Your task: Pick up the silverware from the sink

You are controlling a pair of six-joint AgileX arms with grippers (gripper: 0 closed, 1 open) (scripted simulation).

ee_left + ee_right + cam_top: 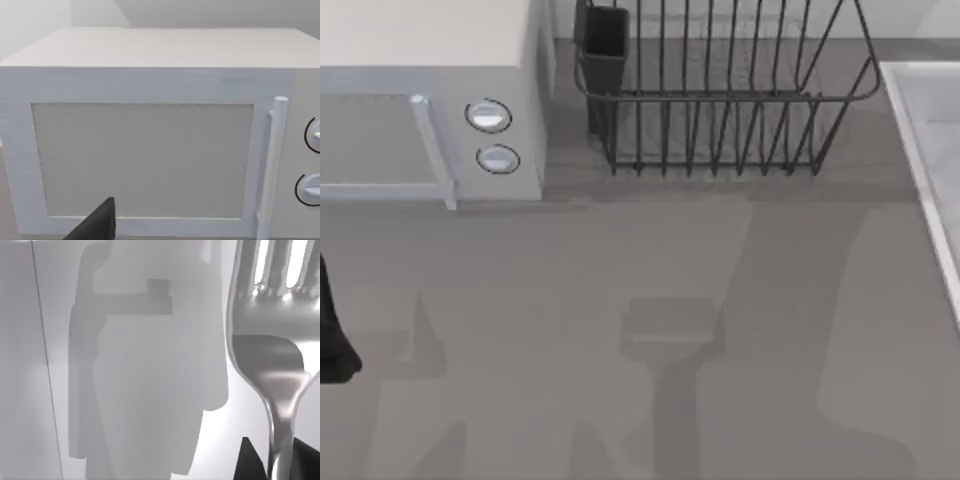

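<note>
Right wrist view: the silverware (272, 350), a shiny metal fork, fills the right side of the frame w/ tines running off the upper right and the neck narrowing down toward the lower right corner. There the right gripper (276, 460) shows as two dark fingertips (250, 462) either side of the handle, touching it, so it's clenched on the fork's handle just below the neck. Pale sink (135, 365) floor lies behind, w/ arm shadows across it; whether the fork is off the floor I can't tell.

Top view: sink rim (920, 150) runs down the right edge of the frame, dish rack (720, 90) at upper centre, microwave (430, 100) upper left, grey counter (620, 330) across the rest.

Left arm parked at the left edge of the top view; the left gripper (97, 225) pokes in at the lower left of its own wrist view, facing the microwave door. Can't tell if it's open or closed.

Handling, my read: fork is light, stiff, not fragile, but polished and slim, so slippery and apt to pivot btwn flat pads. Hold on the handle is sensible; a grip nearer mid-handle would likely swing less than one close under the neck.
</note>
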